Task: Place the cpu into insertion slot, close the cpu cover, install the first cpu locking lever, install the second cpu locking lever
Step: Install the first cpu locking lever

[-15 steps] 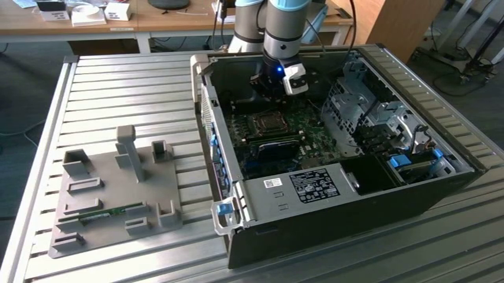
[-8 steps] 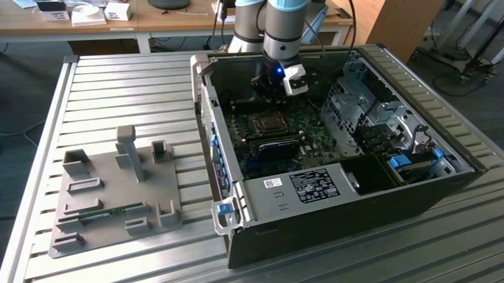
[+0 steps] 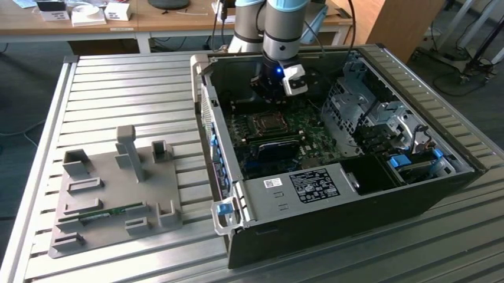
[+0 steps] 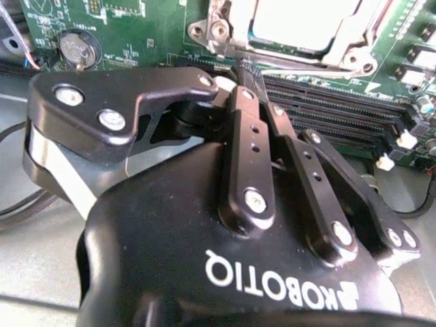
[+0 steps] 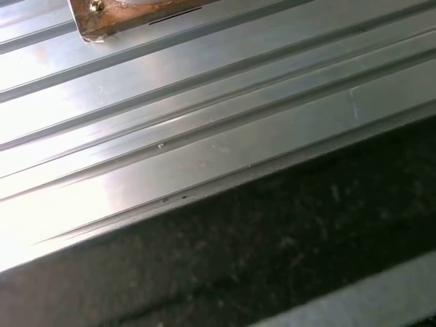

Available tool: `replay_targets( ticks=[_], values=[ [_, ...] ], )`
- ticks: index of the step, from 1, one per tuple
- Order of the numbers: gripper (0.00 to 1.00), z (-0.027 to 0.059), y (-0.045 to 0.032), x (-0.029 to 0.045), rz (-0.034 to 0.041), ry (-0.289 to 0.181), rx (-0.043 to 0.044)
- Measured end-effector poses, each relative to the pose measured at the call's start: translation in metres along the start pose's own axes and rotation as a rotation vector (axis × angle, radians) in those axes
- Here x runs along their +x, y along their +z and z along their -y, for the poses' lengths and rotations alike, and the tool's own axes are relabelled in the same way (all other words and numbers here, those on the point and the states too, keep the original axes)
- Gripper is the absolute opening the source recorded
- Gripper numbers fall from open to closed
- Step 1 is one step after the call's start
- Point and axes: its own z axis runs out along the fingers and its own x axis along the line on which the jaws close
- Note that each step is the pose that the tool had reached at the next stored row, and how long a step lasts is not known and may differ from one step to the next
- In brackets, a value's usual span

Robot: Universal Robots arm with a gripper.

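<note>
Black jaws sit drawn together with nothing between them; your gripper (image 4: 240,73) hangs just short of the insertion slot (image 4: 300,30) in the second wrist view. There the cpu (image 4: 300,20) lies under the silvery cpu cover (image 4: 351,41). In the exterior view your gripper (image 3: 275,94) hovers inside the open computer case (image 3: 331,218), above the green motherboard (image 3: 311,132) on the ribbed metal tabletop (image 3: 118,100).
</note>
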Motion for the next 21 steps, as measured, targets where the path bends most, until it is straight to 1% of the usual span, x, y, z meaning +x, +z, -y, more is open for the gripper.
replay_targets(
  ticks=[9, 15, 17, 21],
  values=[
    [0.11, -0.0059, 0.0005, 0.0022, 0.002, 0.018, 0.0012],
    [0.11, -0.0066, 0.0009, 0.0025, 0.0033, 0.028, 0.0017],
    [0.11, -0.0065, 0.0017, 0.0026, 0.0044, 0.028, 0.0047],
    [0.11, -0.0057, 0.0038, 0.0025, 0.0086, 0.026, 0.0161]
  ],
)
